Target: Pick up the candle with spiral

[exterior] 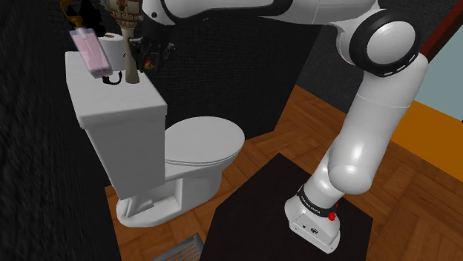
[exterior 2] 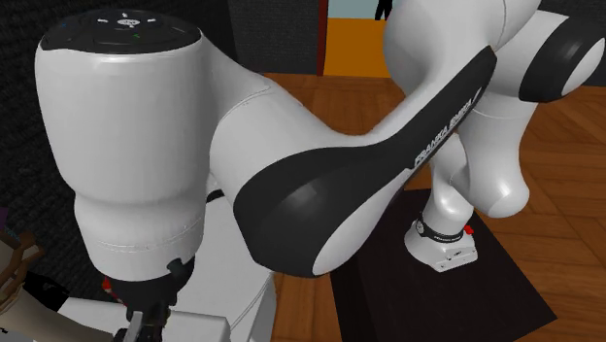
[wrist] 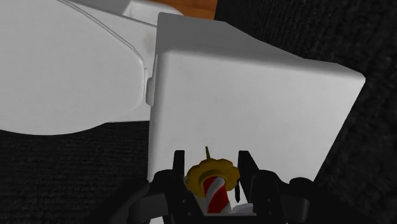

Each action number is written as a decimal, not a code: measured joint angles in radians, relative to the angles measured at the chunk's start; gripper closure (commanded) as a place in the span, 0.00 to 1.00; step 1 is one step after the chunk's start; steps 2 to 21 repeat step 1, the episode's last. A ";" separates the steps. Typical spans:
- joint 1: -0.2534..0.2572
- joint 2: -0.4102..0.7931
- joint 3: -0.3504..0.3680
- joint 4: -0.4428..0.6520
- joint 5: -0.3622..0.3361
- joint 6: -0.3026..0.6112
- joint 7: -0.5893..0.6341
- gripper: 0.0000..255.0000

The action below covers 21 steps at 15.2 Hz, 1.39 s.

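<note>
The spiral candle, red and white with a yellow rim, stands between the two fingers of the hand, which press on its rim from both sides. Beneath it lies the lid of the white toilet tank, apparently apart from it. Judged step: grasp made, lift in hand. The next move calls for a straight, steady rise with a firm grip.

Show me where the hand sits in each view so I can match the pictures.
Shoulder view: hand at upper left, just above the tank.
Second exterior view: at the bottom edge, left, under the thick white link of the arm, mostly cut off.
Wrist view: bottom middle, with the candle, over the tank.
Landmark: the tank, in shoulder and wrist views.
</note>
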State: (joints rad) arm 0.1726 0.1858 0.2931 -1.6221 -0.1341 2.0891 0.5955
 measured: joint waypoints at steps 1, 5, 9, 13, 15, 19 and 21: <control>0.000 0.002 0.000 0.013 0.000 -0.011 -0.001 1.00; 0.000 0.002 0.000 0.013 0.000 -0.011 -0.001 1.00; 0.000 0.002 0.000 0.013 0.000 -0.011 -0.001 1.00; 0.000 0.002 0.000 0.013 0.000 -0.011 -0.001 1.00; 0.000 0.002 0.000 0.013 0.000 -0.011 -0.001 1.00; 0.000 0.002 0.000 0.013 0.000 -0.011 -0.001 1.00; 0.000 0.002 0.000 0.013 0.000 -0.011 -0.001 1.00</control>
